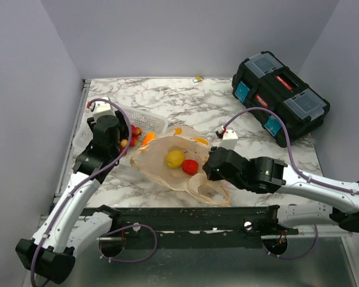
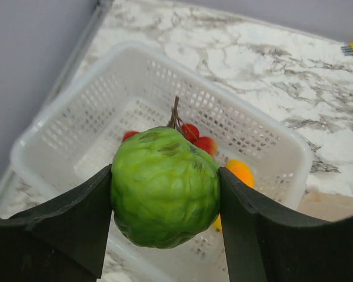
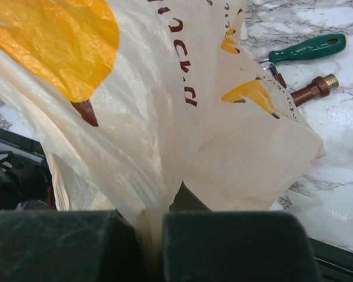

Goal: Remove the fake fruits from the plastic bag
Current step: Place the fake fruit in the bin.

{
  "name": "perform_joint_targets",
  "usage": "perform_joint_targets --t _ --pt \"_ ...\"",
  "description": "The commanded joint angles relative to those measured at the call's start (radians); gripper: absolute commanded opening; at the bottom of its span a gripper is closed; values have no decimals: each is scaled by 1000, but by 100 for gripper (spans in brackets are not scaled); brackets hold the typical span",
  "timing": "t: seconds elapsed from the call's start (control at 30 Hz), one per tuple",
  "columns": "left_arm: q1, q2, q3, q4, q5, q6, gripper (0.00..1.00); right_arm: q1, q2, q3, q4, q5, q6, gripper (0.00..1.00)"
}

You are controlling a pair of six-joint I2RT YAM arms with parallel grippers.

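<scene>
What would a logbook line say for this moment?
left tool: shut on green fruit above white basket | right tool: shut on plastic bag | in bag: lemon, red fruit

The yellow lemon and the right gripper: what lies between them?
In the top view, the small red fruit lies between the lemon and the right gripper, close beside the lemon.

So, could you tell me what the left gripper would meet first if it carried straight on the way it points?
Most likely the basket: the left gripper, shut on the green fruit, points into it, near the red berries. Depth is unclear.
</scene>
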Motion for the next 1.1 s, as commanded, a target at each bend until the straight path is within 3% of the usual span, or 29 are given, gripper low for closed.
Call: perform_joint_targets --t 0.0,0.13,0.37,0.5,0.77,0.9,1.07 --pt "120 52 -93 -48 196 -434 0 -4 -18 -4 -10 -13 13 1" --pt "193 200 -87 -89 341 -531 0 -3 -37 -19 -9 -4 17 1" --pt "221 390 -86 -189 349 -694 0 -4 -55 -31 0 -9 25 1" --pt "221 436 -91 -216 357 -712 0 -3 -64 -37 -3 -10 27 1" --pt "221 368 -139 -196 323 -711 52 -4 -48 -39 8 -9 23 1" --pt "221 359 -96 -235 280 -668 82 -3 -37 -39 14 -15 21 1" --pt "221 276 -73 -217 258 -591 88 -4 -35 -39 14 -17 18 1"
